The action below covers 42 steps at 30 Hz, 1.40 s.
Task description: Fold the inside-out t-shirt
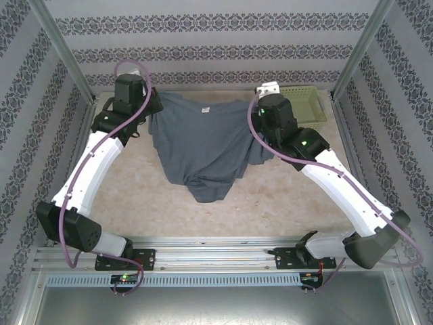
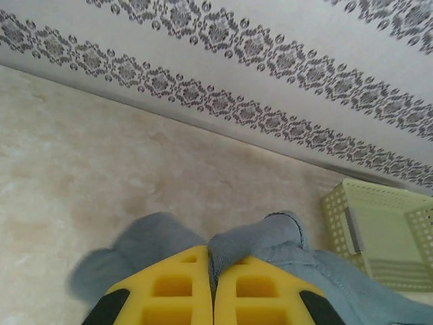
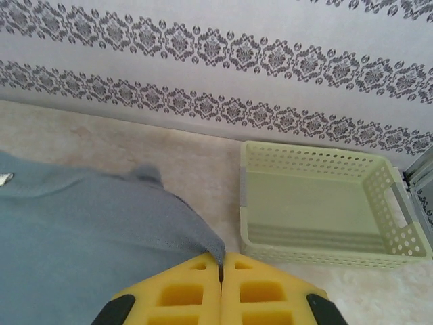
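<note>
Clearly both grippers are clamped on cloth. The left gripper [image 2: 212,256] has its yellow fingers pressed together with a wad of the shirt [image 1: 203,145] nipped between them. Grey folds bulge out past the tips on either side, and more cloth trails off to its right. The right gripper [image 3: 221,263] is likewise pressed together, with a thin edge of the shirt caught at the very tips and the body of the cloth spreading away to its left. A small pale label [image 3: 5,179] sits on the cloth far to that gripper's left.

Between the two grippers the shirt is held out by its shoulder ends. From there it sags back toward the arm bases, where the hem [image 1: 206,189] lies bunched on the table [image 1: 284,196]. By the look of it the task is near its start: the shirt is gripped and roughly opened, but no fold shows. Left to do are laying it flat, smoothing the crumpled lower part, and then the folds themselves.

A green basket [image 3: 311,153] stands just to the right of the right gripper, apart from the cloth; a sleeve swung that way could catch its rim. Beyond both grippers the patterned wall [image 2: 270,61] stands close, leaving little table on the far side. The spreading probably has to go back toward the bases.
</note>
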Available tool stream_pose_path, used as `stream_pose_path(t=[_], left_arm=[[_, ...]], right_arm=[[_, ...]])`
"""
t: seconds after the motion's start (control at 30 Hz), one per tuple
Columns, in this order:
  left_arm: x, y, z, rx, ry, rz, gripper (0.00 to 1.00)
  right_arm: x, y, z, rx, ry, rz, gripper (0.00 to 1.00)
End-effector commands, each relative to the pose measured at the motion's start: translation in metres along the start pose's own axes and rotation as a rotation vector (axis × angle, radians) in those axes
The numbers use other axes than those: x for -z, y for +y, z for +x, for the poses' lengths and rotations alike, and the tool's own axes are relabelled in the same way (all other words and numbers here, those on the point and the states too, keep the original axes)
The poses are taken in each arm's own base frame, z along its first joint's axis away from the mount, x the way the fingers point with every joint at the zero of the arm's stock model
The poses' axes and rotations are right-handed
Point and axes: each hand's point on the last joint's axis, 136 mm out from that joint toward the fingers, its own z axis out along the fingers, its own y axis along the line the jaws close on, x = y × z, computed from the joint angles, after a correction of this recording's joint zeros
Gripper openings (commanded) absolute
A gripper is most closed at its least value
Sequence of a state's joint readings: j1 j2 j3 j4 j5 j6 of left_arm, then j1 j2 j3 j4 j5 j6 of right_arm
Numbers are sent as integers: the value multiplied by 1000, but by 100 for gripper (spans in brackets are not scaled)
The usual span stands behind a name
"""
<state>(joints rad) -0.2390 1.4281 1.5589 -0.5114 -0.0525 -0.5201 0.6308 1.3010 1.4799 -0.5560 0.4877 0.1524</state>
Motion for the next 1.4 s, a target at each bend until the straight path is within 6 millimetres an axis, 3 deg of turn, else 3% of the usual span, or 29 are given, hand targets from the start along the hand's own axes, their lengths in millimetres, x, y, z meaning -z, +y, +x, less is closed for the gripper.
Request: stream_pose_path(t=[0.0,0.2,0.47,0.57,0.63,0.77,0.87,0.97,1.1,1.2,1.37], left_arm=[[112,-32,-93,23,-330,169,0],[220,-37,-133,21,-603,283,0],[341,-55,-156,4,-848,515,0],[360,-59,-166,-17,-887,527,0],[355,-64,-173,-41,-889,512,0],[316,-66,-182,-65,-837,427,0],[265,-62,-180,-84,-761,330,0],[199,-48,-170,-110,-659,185,0],[105,-22,-145,-163,-523,-27,0],[26,-2,-117,-218,-397,-154,0],[-100,37,-52,-246,-155,-269,0]], right_arm=[[63,-19,-68,-101,-208,-47,0],[148,-8,-123,-194,-409,-303,0],[242,-8,-170,-201,-600,-492,0],[258,-16,-183,-210,-648,-501,0],[260,-24,-192,-202,-668,-451,0],[241,-32,-203,-155,-661,-303,0],[211,-25,-205,-89,-624,-200,0],[170,-15,-198,-39,-555,-127,0],[77,-7,-165,-37,-383,-67,0],[-6,-7,-121,-62,-226,-33,0],[-133,6,-41,-64,5,-17,0]])
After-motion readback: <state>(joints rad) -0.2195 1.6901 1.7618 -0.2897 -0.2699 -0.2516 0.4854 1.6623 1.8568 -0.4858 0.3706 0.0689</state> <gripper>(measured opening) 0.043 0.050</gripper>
